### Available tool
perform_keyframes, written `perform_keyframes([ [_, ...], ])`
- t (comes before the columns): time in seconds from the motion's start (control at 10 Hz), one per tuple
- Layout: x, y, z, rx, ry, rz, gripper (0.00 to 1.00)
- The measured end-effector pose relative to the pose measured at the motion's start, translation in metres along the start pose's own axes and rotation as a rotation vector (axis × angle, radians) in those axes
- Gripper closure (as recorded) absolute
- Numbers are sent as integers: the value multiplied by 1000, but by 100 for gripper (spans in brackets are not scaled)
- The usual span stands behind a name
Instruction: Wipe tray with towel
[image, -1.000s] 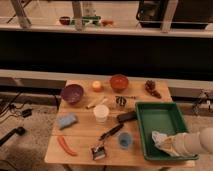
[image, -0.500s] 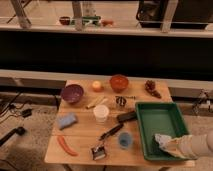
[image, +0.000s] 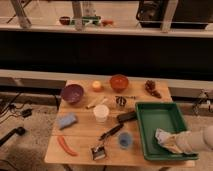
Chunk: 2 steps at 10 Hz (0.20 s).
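Tray (image: 161, 114): lying at the table's (image: 80, 136) right end. Towel (image: 161, 135): resting inside tray, near front edge. Gripper (image: 169, 141): pressing on towel; finger state cannot be told.

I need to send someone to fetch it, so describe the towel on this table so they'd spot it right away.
Find the green tray on the table's right side. In its front corner, under the gripper, lies the towel, a small rumpled pale grey-blue cloth. It is paler and more crumpled than the blue pad on the left.
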Motion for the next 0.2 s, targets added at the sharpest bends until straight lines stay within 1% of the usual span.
perform_keyframes([
  [0.2, -8, -16, 4, 14, 11, -20, 100],
])
